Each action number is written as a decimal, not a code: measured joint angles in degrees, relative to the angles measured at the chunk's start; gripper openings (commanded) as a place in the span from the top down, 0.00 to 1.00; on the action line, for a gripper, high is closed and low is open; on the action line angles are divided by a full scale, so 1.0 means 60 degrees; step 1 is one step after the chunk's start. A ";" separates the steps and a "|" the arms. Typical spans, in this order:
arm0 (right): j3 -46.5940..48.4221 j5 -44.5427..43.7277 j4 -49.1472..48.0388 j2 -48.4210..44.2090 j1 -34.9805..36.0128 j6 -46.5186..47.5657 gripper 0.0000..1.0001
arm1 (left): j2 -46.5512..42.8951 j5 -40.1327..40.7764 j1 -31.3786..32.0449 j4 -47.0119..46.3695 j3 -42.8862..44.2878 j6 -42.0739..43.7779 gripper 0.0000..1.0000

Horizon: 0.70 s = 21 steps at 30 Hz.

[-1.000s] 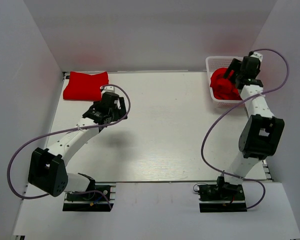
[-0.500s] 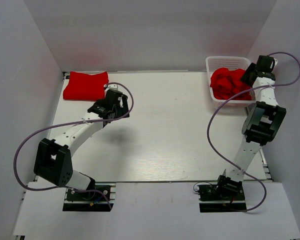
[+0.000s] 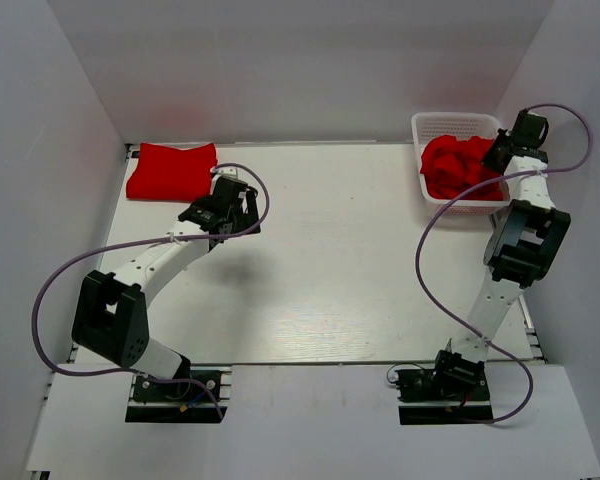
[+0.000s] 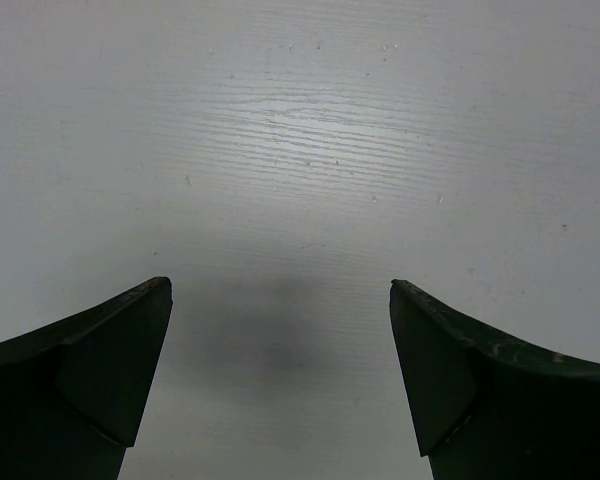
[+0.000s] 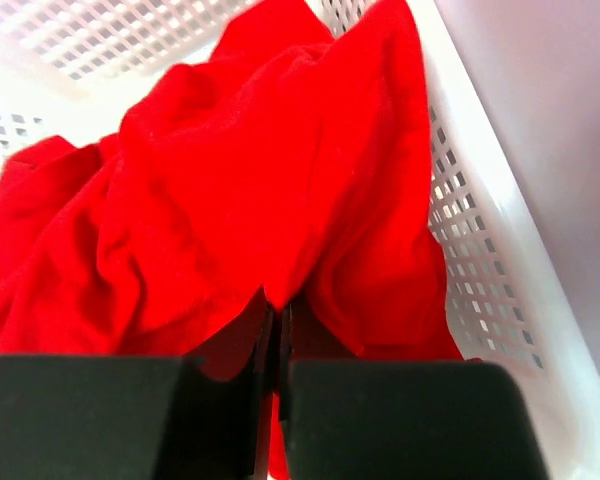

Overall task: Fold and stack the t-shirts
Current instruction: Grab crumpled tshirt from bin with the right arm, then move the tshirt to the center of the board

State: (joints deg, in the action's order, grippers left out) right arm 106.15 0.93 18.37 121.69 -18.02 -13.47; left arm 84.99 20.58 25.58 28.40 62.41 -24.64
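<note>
Currently right fingers (image 5: 130,420) clamp a t-shirt (image 5: 230,180) in the basket (image 5: 480,260); left fingers (image 4: 80,380) gape.

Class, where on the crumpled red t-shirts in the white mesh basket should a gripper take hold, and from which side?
Grip a raised fold atop the crumpled red cloth t-shirts, from above: the walls of the white plastic mesh basket block the sides, and the heaped ridges pinch easily. The right gripper is shut on one.

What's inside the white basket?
A crumpled heap of red t-shirts fills the white basket. The right gripper is pinching a fold of the cloth. How many shirts there are, and the basket's floor beneath them, is hidden.
</note>
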 measured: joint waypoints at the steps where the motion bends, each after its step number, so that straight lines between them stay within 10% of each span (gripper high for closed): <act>1: -0.0022 0.0033 -0.0066 -0.0051 0.0000 0.0000 1.00 | 0.0000 0.0000 0.0000 -0.0007 0.0015 0.0004 0.00; 21: 0.3792 -0.0477 -0.0936 -0.2550 -0.0066 0.0528 1.00 | -0.0087 -0.0266 0.0000 -0.0277 0.0018 0.0113 0.00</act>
State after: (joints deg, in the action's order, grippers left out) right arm 128.90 -1.93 12.75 106.39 -18.41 -10.31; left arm 84.47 18.98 25.58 26.74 62.52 -23.97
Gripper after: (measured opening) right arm 0.027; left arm 0.998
